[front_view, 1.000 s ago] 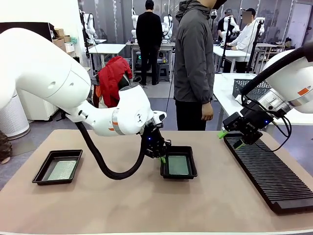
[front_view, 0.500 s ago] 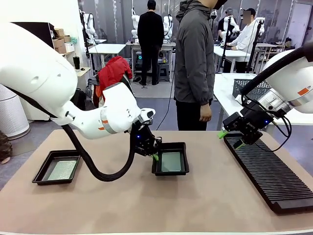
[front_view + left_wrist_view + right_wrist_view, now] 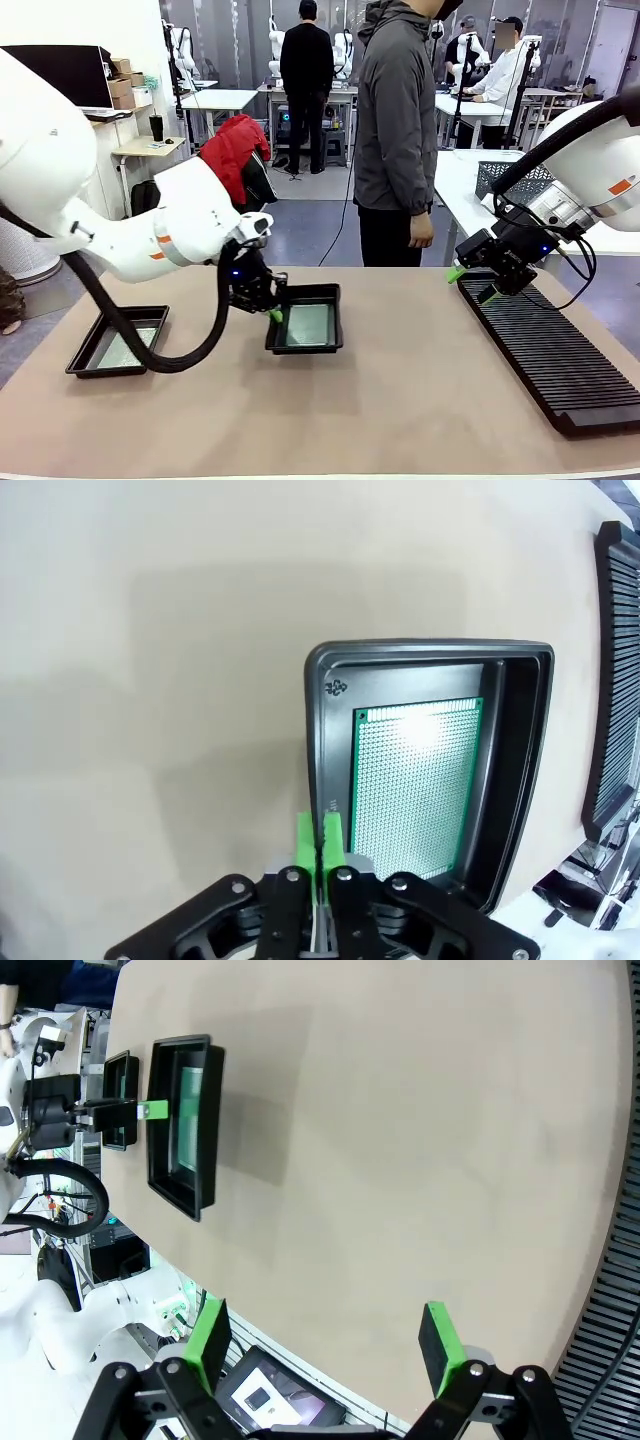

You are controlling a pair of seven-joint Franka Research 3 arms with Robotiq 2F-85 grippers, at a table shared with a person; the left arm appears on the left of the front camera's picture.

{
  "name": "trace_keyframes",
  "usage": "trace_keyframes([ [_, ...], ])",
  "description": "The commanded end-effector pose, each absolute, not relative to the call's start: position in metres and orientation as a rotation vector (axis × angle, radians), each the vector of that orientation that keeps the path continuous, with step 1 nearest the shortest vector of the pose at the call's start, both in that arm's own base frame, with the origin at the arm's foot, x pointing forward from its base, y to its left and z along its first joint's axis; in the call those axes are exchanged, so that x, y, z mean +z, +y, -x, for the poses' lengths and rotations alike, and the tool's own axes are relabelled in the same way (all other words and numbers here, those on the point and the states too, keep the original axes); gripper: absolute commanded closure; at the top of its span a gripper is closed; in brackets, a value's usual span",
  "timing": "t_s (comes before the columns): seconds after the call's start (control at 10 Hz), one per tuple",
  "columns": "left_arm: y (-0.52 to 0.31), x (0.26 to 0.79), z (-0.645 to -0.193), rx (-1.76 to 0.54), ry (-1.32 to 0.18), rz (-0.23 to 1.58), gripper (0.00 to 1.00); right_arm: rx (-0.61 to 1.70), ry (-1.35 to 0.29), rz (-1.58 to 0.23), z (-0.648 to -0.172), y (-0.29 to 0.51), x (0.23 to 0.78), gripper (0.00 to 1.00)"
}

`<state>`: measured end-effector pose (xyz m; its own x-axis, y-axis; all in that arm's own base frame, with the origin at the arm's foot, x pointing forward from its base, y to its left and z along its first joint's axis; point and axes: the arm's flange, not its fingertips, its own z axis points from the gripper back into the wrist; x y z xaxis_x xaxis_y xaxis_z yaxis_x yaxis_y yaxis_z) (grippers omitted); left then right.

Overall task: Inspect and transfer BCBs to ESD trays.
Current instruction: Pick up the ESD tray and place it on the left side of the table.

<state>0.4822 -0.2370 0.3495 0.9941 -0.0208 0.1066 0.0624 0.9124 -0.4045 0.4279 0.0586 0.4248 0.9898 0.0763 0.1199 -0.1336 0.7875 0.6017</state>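
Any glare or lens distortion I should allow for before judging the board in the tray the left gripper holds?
Left wrist view: a white glare patch washes out the top of the BCB; the rest of its dot grid is sharp. The tray edges bow from the wide lens. Right wrist view: the table edge curves strongly, and the tray is small. Front view: even lighting, with a soft shadow under the tray.

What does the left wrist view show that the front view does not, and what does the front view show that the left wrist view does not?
Left wrist view alone: the recycling mark moulded on the tray's floor, and the board's fine dot grid.

Front view alone: the second tray at the table's left side, the right gripper open above the black rack, and the person.

Both: the left gripper shut on the rim of the tray holding a green board.
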Motion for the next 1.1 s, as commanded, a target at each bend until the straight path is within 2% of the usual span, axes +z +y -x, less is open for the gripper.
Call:
trace_keyframes([
  [0.0,-0.197,0.356,-0.47,-0.061,-0.1,0.428,1.0,0.101,-0.095,-0.641,-0.429,0.06,0.425,0.0],
  [0.5,-0.112,0.362,-0.464,-0.039,-0.084,0.403,1.0,0.101,-0.095,-0.641,-0.429,0.06,0.425,0.0],
  [1.0,-0.078,0.341,-0.475,0.009,-0.112,0.354,1.0,0.101,-0.095,-0.641,-0.429,0.06,0.425,0.0],
])
